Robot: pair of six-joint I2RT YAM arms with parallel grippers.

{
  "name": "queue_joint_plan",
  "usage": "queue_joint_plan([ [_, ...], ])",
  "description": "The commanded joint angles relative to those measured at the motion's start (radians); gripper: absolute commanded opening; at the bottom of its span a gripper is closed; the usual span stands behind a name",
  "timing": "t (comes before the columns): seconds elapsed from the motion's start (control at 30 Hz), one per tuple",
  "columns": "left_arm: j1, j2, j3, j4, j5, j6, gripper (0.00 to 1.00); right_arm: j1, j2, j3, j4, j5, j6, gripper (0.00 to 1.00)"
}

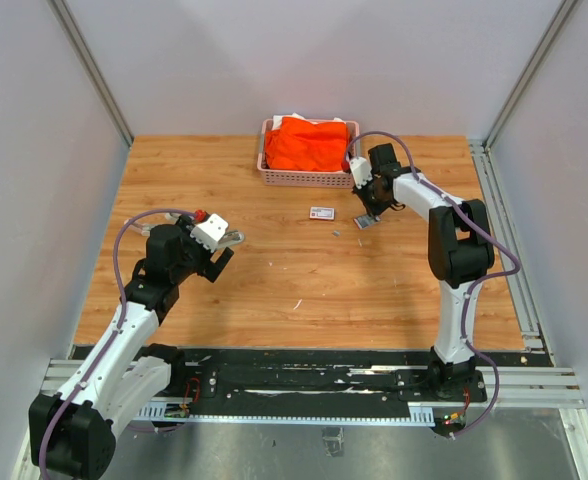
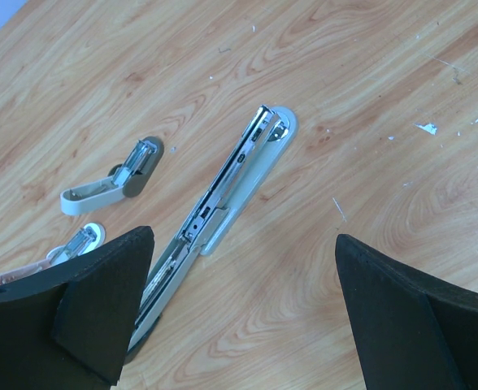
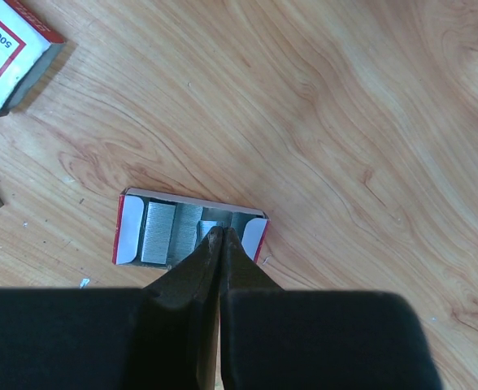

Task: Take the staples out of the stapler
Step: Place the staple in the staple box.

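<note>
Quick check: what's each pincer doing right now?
Left pincer: open wide, holding nothing, above the opened stapler.
Right pincer: shut, tips at the open staple box; whether it pinches anything cannot be told.

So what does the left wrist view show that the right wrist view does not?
Only the left wrist view: a long stapler swung open, two small staplers beside it, and the left gripper wide open. Only the right wrist view: staple strips in a small red-sided tray, a white box with a red label, and the right gripper shut over the tray. Both: the wooden table.
</note>
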Motion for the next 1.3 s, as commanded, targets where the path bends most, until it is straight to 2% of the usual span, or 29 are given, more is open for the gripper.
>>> queue_joint_plan([
  [0.0,-0.001,-0.002,-0.01,0.028,-0.003,0.008,0.98,0.013,0.013,0.003,0.005,0.016,-0.004,0.01],
  [1.27,-0.001,0.001,-0.013,0.029,-0.003,0.009,0.98,0.016,0.032,0.018,-0.005,0.028,0.035,0.01],
])
